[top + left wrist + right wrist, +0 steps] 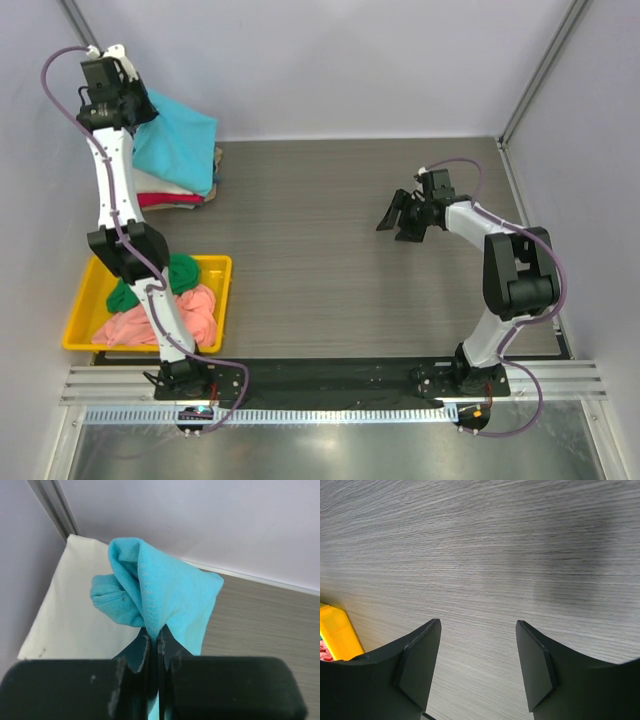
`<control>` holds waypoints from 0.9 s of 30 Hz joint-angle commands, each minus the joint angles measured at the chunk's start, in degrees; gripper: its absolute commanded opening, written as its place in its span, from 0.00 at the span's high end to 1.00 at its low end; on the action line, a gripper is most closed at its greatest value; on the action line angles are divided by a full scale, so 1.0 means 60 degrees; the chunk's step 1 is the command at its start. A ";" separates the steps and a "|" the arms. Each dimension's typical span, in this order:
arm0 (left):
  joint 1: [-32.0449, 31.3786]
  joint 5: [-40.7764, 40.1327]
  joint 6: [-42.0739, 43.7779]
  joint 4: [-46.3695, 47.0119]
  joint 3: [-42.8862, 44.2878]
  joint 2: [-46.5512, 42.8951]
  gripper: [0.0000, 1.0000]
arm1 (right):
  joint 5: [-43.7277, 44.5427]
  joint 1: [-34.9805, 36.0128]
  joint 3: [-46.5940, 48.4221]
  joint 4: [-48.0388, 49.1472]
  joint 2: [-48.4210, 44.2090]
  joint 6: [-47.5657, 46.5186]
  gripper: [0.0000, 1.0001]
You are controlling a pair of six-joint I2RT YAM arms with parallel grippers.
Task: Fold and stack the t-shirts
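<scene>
A turquoise-blue t-shirt lies over a stack of folded shirts, cream-white and red, at the back left. My left gripper is shut on a bunched edge of the turquoise shirt and holds it above the cream-white shirt. A yellow tray at the front left holds a green shirt and a salmon-pink shirt. My right gripper is open and empty over bare table at the middle right.
Grey walls close the back and both sides. A metal post stands in the back left corner. The tray's yellow corner shows in the right wrist view. The arm bases sit on a black rail at the near edge.
</scene>
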 commanded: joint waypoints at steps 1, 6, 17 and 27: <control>0.0190 -0.0206 -0.0087 0.0945 0.0574 0.0249 1.00 | -0.0160 0.0039 0.0160 0.0242 0.0097 0.0038 0.32; 0.0219 -0.0235 -0.0057 0.0931 0.0692 0.0835 0.99 | -0.0174 0.0039 0.0174 0.0242 0.0229 0.0024 0.33; 0.0219 -0.1449 0.0177 0.1472 0.0956 0.1583 0.94 | -0.0204 0.0068 0.0218 0.0256 0.0565 0.0024 0.33; 0.0234 -0.4116 0.0441 0.2542 0.0678 0.1788 0.96 | -0.0233 0.0112 0.0306 0.0256 0.0844 -0.0006 0.33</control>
